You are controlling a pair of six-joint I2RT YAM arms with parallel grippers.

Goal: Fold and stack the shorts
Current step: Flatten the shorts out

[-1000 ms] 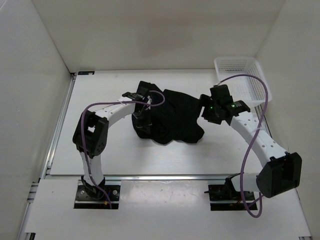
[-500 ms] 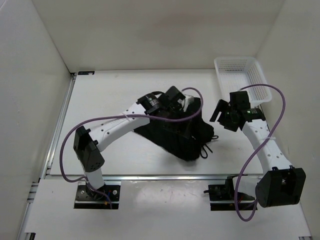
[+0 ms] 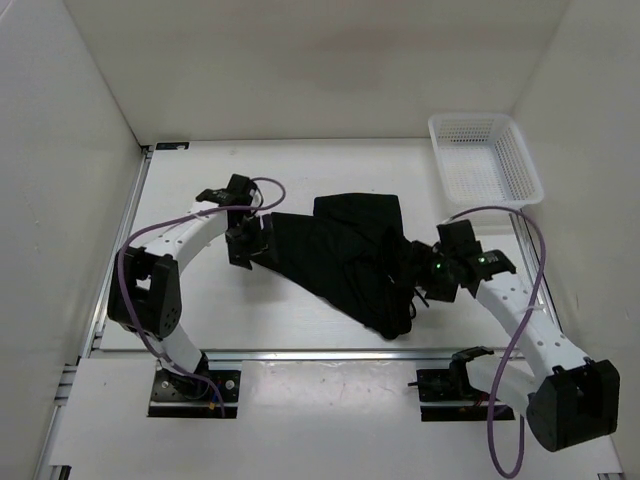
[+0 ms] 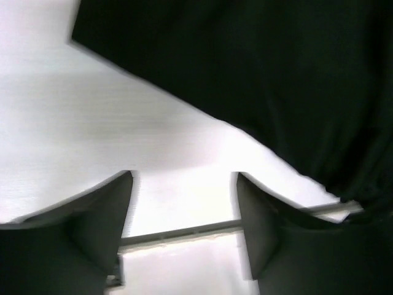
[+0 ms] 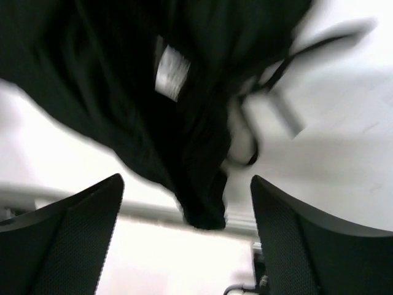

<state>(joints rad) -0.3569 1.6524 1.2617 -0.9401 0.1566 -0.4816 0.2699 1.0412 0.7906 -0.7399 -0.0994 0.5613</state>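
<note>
The shorts (image 3: 340,255) lie in the middle of the desk (image 3: 200,315), between the left arm (image 3: 190,235) and the right arm (image 3: 510,300). They are not flat. They make a lumpy dark heap, wide on the left and bunched into a thick fold on the right, near the front edge. A thin drawstring (image 5: 293,56) pokes out of the bunch.

The left jaws sit low at the left edge of the shorts. In the left wrist view they are spread apart with only bare desk between them, and the edge of the shorts (image 4: 245,74) is just ahead. They hold nothing.

The right jaws are at the right side of the heap. In the right wrist view they are open very wide. The bunched shorts (image 5: 123,86) hang just in front of them, with a small white label (image 5: 171,75) showing. They pinch nothing.

A white basket (image 3: 485,160) stands in the far right corner, well apart from the shorts.

I think the job is at an early step: laying the shorts out flat so they can be folded. No neat fold is made yet. Next, I guess each arm must move in, close on an edge, and pull gently apart. The right side needs the most care, because the drawstring could get caught there
</note>
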